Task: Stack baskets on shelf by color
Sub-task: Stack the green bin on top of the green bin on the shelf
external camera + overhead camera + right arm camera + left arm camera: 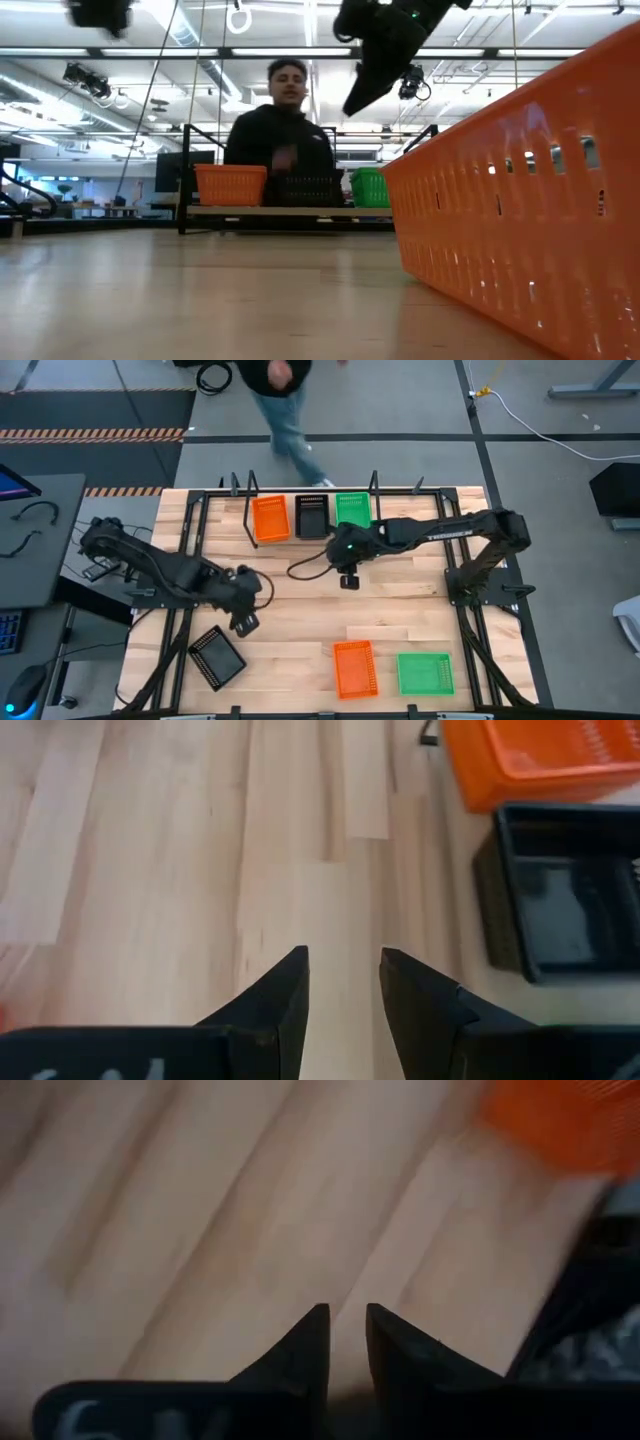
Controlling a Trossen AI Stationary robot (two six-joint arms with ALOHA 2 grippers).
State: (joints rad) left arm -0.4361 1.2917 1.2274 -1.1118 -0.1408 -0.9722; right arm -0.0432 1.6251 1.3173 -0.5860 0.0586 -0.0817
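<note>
High view: the shelf [225, 500] is being seen at the far edge of the table [300, 630], and three baskets are sitting on it abreast: an orange basket [270, 518], a black basket [311, 515] and a green basket [352, 509]. The right gripper [348, 579] is being held just in front of the shelf, above bare wood, its fingers slightly parted and holding nothing (the gap is seen in the right wrist view). The left gripper [245, 622] is being kept over the table's left half, near a loose black basket [217, 657], fingers almost closed and empty. A loose orange basket [354, 668] and a loose green basket [425, 673] are lying side by side at the near edge. A person [280, 400] is standing behind the shelf.
</note>
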